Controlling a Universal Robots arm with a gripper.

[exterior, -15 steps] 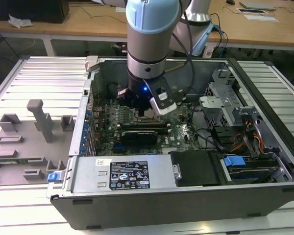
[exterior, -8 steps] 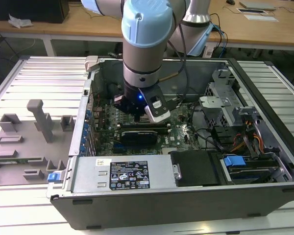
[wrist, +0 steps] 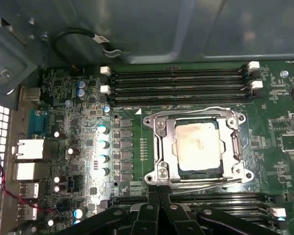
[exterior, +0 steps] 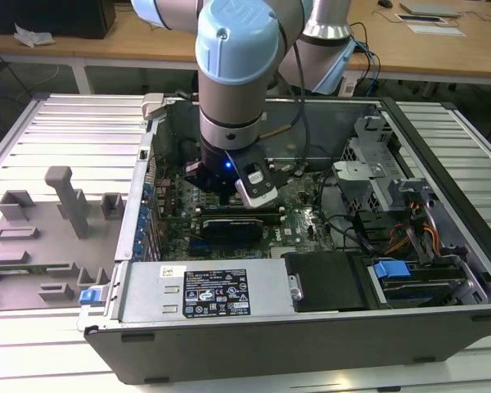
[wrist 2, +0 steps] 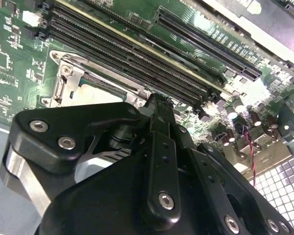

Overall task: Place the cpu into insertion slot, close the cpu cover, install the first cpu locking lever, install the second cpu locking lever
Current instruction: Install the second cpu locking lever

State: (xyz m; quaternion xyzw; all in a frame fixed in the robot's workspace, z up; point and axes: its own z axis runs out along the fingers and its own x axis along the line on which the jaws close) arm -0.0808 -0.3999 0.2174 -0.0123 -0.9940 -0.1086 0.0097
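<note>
In the first wrist view the memory slots (wrist: 179, 81) run at twelve o'clock. Below them the cpu (wrist: 198, 146) lies in the insertion slot (wrist: 162, 128), the cpu cover (wrist: 230, 147) down around it. The tool (wrist: 158, 193), fingers together and holding nothing, hangs at six o'clock of it.

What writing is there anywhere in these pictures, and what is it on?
Only the Dell logo on the motherboard, exterior view, is clear enough to quote.
Label on the metal box at the front of the case, exterior view: rows of print and symbols, too small to read.
Motherboard, first wrist view: tiny white lettering, too small to read.
Cpu: faint marks on its metal top, too blurred to read.
</note>
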